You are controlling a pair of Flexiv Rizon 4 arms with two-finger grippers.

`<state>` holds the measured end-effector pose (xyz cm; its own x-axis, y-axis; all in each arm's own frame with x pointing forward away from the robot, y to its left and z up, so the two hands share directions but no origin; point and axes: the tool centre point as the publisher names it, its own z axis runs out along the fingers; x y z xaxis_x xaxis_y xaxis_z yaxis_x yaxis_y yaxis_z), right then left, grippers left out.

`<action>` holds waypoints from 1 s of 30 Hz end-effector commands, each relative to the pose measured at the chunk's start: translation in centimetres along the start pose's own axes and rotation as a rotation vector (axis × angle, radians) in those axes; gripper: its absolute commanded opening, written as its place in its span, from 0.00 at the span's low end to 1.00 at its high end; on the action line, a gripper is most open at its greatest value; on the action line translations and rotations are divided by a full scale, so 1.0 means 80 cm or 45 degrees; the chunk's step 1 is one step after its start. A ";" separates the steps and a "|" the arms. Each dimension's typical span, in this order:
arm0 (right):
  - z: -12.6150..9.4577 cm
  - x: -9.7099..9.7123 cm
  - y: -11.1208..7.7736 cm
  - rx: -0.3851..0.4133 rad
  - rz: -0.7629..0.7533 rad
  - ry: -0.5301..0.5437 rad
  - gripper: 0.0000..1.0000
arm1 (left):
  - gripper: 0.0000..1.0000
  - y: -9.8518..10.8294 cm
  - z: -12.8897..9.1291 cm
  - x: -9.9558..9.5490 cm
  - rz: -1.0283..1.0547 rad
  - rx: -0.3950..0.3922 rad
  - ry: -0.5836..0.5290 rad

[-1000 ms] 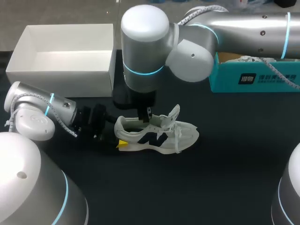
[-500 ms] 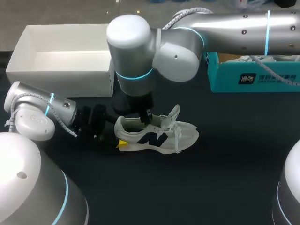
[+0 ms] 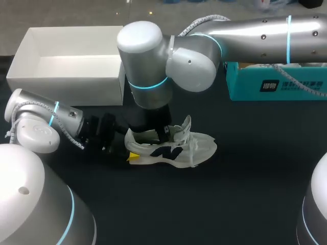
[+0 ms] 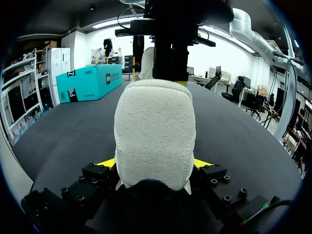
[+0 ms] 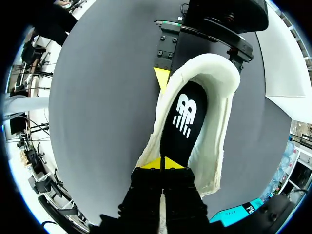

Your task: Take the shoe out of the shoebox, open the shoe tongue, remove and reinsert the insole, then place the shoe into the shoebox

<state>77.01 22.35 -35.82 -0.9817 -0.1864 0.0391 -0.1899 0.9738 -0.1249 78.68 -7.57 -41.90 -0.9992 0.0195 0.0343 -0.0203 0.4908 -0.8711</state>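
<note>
Shoe (image 3: 179, 148) stands on its sole on the dark table (image 3: 245, 194), outside the white shoebox (image 3: 30, 51), which sits open-topped behind the shoe's heel end and apart from it. We see our left gripper (image 4: 154, 163) clamped on the shoe's heel, with a yellow tip pressed to either side. The fleecy heel fills the middle of that wrist view and hides the rest of the shoe. Our right gripper (image 5: 163, 164) hangs over the shoe's mouth, its tips drawn together with only a thin seam between them. Whether they touch the black insole (image 5: 183, 122) beneath we cannot tell. From above, our right arm (image 3: 153, 61) covers only part of the shoe's mouth, so the heel, raised tongue (image 3: 186, 125) and toe still show. A teal box (image 3: 276, 87) stands well beyond the toe, partly hidden by that arm.
</note>
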 end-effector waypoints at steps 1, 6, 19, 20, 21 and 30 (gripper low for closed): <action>0.013 0.011 -0.005 -0.056 0.016 0.032 0.00 | 0.00 0.001 0.000 -0.001 -0.001 -0.002 0.002; 0.019 0.014 0.005 -0.074 0.008 0.057 0.00 | 0.00 0.001 0.000 -0.001 -0.001 -0.002 0.002; 0.031 -0.019 0.016 -0.179 0.066 0.081 0.00 | 0.00 0.001 0.000 -0.001 -0.001 -0.002 0.002; 0.032 -0.021 0.017 -0.181 0.071 0.080 0.00 | 0.00 0.001 0.000 -0.001 -0.001 -0.002 0.002; 0.034 -0.022 0.017 -0.191 0.085 0.082 0.00 | 0.00 0.001 0.000 -0.001 -0.001 -0.002 0.002; 0.046 -0.020 0.021 -0.226 0.167 0.005 0.00 | 0.00 0.001 0.000 -0.001 -0.001 -0.002 0.002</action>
<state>79.03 23.85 -39.46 -0.9950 -0.0662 0.0743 -0.0626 0.9968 0.0498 78.67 -7.55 -41.90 -0.9992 0.0195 0.0341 -0.0201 0.4906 -0.8712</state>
